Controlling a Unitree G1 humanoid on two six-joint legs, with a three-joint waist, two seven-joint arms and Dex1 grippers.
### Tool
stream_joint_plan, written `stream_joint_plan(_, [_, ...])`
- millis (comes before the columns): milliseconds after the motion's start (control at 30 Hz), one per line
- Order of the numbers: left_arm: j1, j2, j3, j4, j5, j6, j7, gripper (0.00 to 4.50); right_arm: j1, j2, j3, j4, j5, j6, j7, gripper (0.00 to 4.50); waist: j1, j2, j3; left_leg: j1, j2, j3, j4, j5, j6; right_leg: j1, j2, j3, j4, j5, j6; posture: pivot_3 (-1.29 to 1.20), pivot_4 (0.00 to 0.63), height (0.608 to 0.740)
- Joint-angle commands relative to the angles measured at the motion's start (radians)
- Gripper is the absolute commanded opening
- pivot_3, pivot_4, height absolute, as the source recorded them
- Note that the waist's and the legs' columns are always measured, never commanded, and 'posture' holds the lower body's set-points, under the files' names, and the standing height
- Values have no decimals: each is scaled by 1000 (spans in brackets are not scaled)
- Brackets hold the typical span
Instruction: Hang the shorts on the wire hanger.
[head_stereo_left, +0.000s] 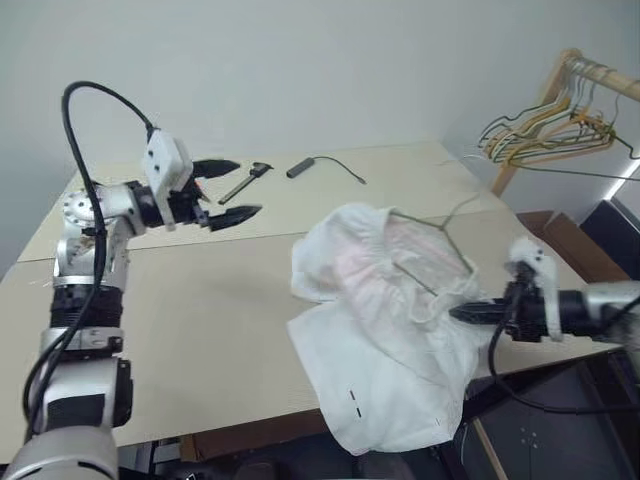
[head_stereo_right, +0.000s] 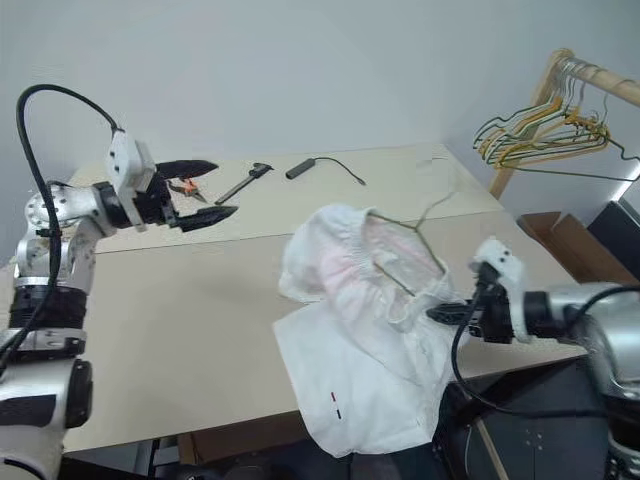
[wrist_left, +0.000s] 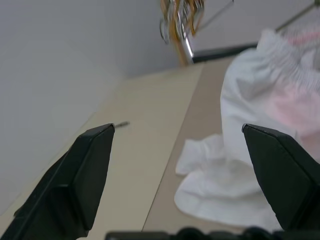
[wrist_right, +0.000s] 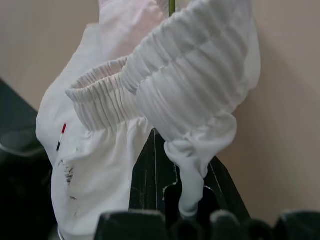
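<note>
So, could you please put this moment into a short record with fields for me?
shorts: white shorts bunched on the table, one part hanging over its near edge
wire hanger: wire hanger lying in the waistband
right gripper: right gripper shut on the shorts' waistband
left gripper: left gripper open, above the table, holding nothing
background: bunch of hangers on a wooden rack

Soft white cloth shorts (head_stereo_left: 385, 330) with a gathered waistband, thin dull metal wire hanger (head_stereo_left: 440, 245), smooth matt beige wooden table (head_stereo_left: 200, 320).
</note>
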Motion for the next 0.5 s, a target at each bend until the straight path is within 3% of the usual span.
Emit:
stream_joint_plan(33, [-15, -66, 23, -172, -113, 108, 84, 4469, 26, 44, -182, -113, -14, 220, -163, 0, -10, 0, 0, 0, 0, 0, 0, 0, 0, 0, 0, 1, 0, 0, 0, -265, 0, 740])
stream_joint_plan(100, [-10, -109, 20, -226, -149, 149, 119, 4469, 30, 87, -260, -156, -35, 329, -248, 0, -28, 0, 0, 1, 0, 0, 1, 0, 0, 0, 0, 2, 1, 0, 0, -296, 0, 740])
stream_joint_plan(233, [-21, -160, 6, -256, -194, 192, 134, 4469, 70, 139, -416, -179, -10, 360, -395, 0, -79, 2, -2, 2, 0, 0, 0, 0, 0, 2, 0, 3, 1, -1, 1, -337, 0, 740])
stream_joint_plan(500, [-61, -183, 15, -240, -275, 249, 98, 4469, -36, 85, -539, 9, 103, 360, -719, 0, -198, 4, -2, 3, -1, -2, -2, -1, 0, 8, 0, 8, 0, -7, 10, -372, 0, 740])
